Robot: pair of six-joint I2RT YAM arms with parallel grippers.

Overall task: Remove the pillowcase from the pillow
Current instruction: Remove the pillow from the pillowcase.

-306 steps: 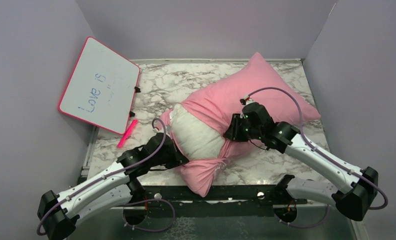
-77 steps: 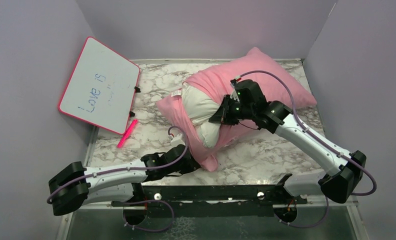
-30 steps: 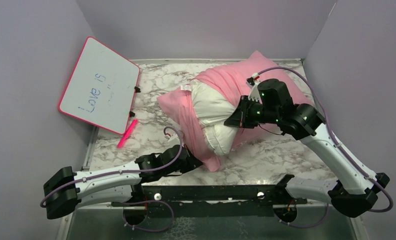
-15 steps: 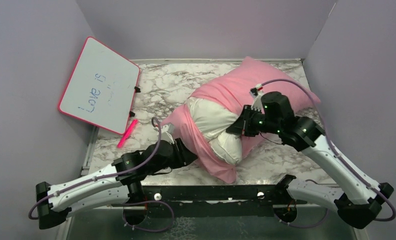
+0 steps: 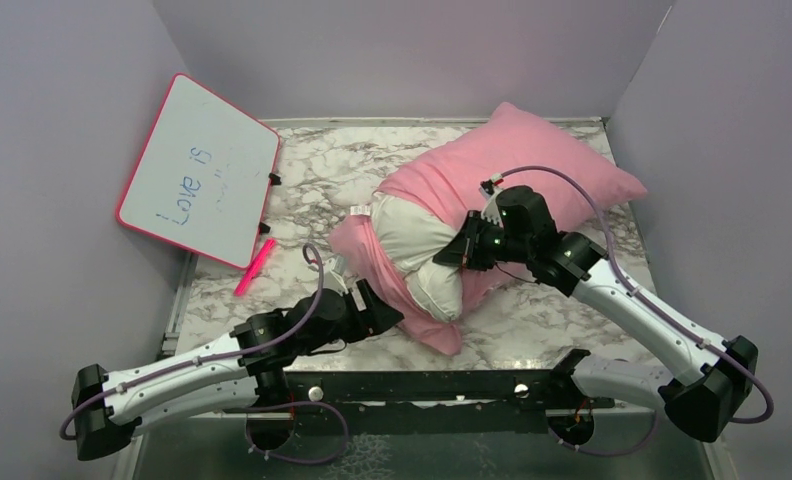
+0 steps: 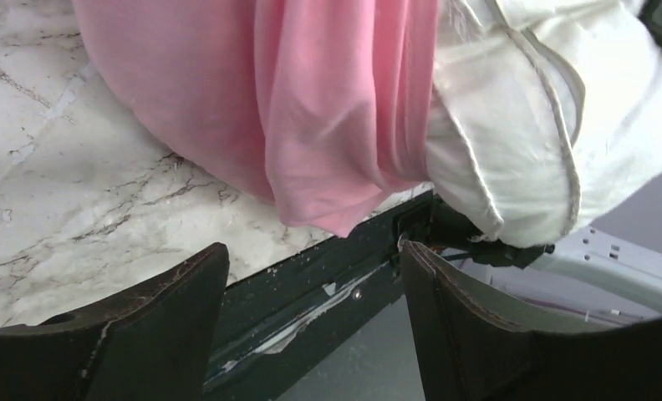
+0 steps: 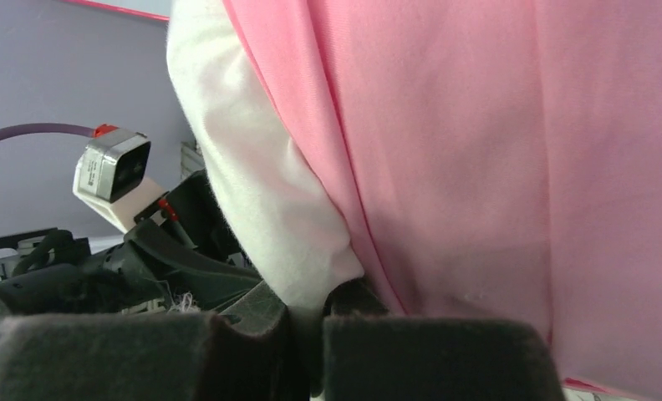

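Observation:
The pink pillowcase (image 5: pixel 532 165) covers the far half of the white pillow (image 5: pixel 412 240), which bulges out of its near, open end in the top view. Loose pink cloth is bunched around the pillow's left side and trails toward the table's front edge. My right gripper (image 5: pixel 454 256) is shut on a pinch of the white pillow (image 7: pixel 261 192), right beside the pillowcase (image 7: pixel 478 150). My left gripper (image 5: pixel 387 315) stands open just short of the hanging pink end (image 6: pixel 311 125), with nothing between its jaws. The bare pillow (image 6: pixel 520 150) lies to the right in the left wrist view.
A pink-framed whiteboard (image 5: pixel 200 170) leans on the left wall, with a pink marker (image 5: pixel 255 266) on the marble below it. Purple walls close in the left, back and right sides. A black rail (image 5: pixel 452 385) runs along the front edge.
My left gripper has opened and let go of the pink cloth, and it now sits slightly farther onto the table. The right arm has lifted its pinch of the pillow a little.

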